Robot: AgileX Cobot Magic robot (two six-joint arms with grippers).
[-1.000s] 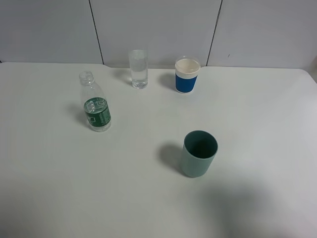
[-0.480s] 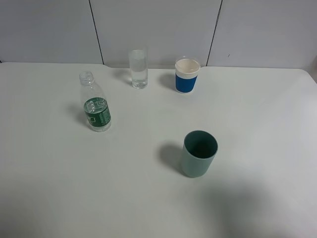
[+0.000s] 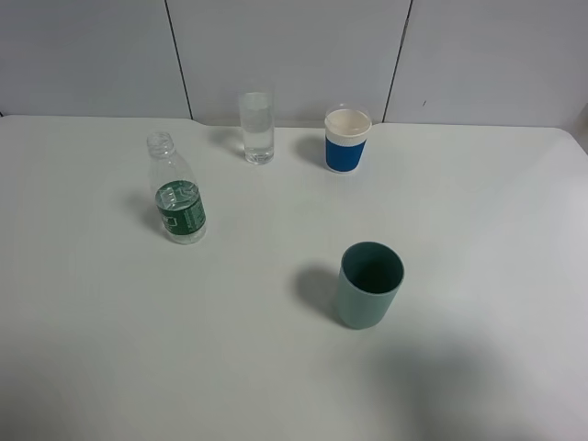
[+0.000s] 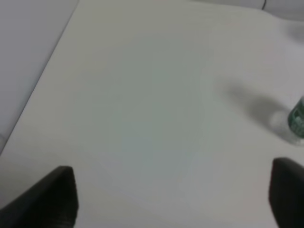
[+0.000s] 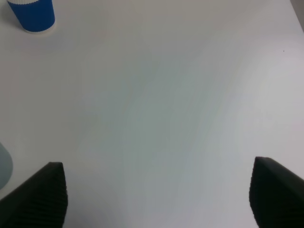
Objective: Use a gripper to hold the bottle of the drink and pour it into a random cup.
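The bottle of the drink stands upright on the left of the white table, clear plastic with a dark green label and no cap. The cup, a tall clear glass, stands behind it near the back edge. Neither arm shows in the exterior high view. In the left wrist view my left gripper is open over bare table, its dark fingertips wide apart, and a sliver of the bottle shows at the frame's edge. My right gripper is also open with nothing between its fingertips.
A white paper cup with a blue band stands right of the glass and also shows in the right wrist view. A grey-green plastic cup stands nearer the front, its side just visible beside my right gripper.
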